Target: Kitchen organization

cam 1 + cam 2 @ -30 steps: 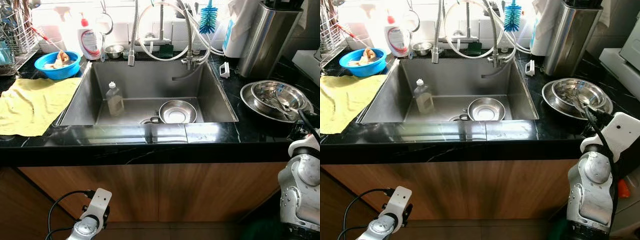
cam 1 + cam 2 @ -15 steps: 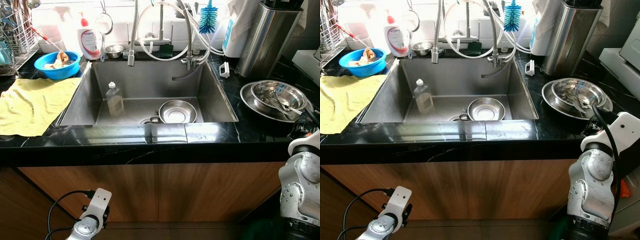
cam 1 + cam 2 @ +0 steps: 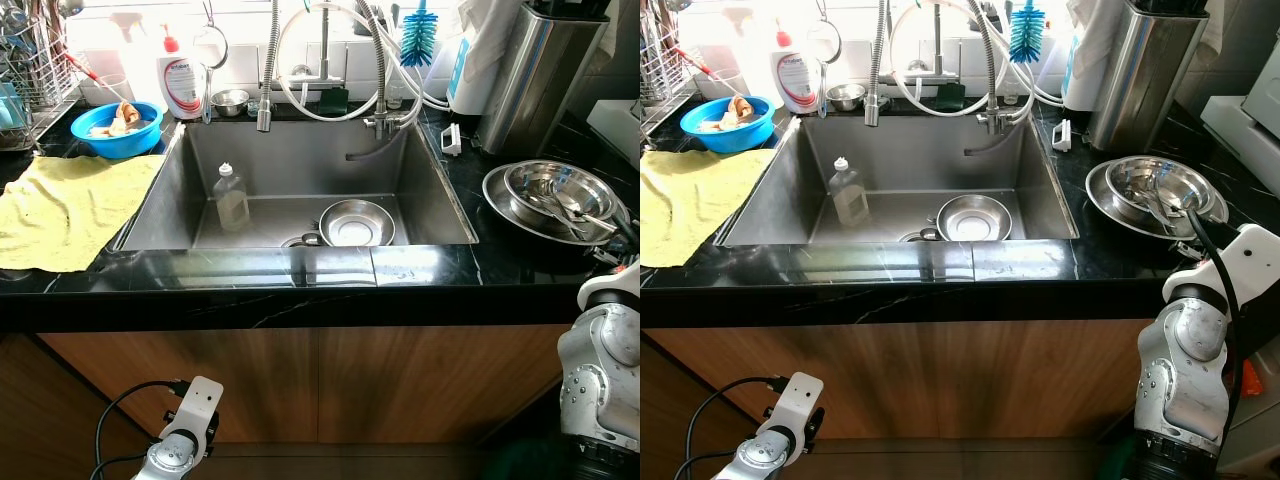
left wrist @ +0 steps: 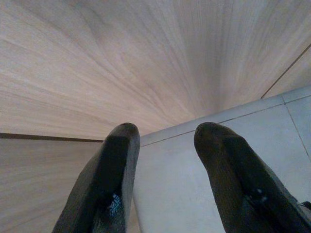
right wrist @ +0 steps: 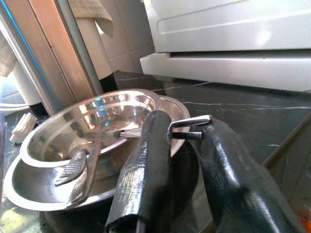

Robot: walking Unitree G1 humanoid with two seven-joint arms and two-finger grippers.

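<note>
Two nested steel bowls (image 3: 555, 195) sit on the black counter to the right of the sink, with a spoon and other utensils (image 5: 97, 145) lying inside. My right gripper (image 5: 187, 141) is level with the bowls' rim, open. The utensil handle ends (image 5: 194, 127) poke out between its fingertips. My right arm (image 3: 1200, 340) stands at the counter's front right corner. My left gripper (image 4: 165, 136) hangs low in front of the wooden cabinet, open and holding nothing. A small steel bowl (image 3: 356, 222) and a clear bottle (image 3: 231, 198) are in the sink (image 3: 300, 150).
A yellow cloth (image 3: 70, 205), a blue bowl (image 3: 115, 130) and a dish rack (image 3: 30, 70) are on the left counter. A soap bottle (image 3: 180, 80) and a blue brush (image 3: 417, 35) stand behind the sink. A tall steel container (image 3: 540, 75) and a white appliance (image 5: 233, 39) flank the bowls.
My right arm has sunk slightly and shifted a little to the right beside the bowls. The left arm has not moved.
</note>
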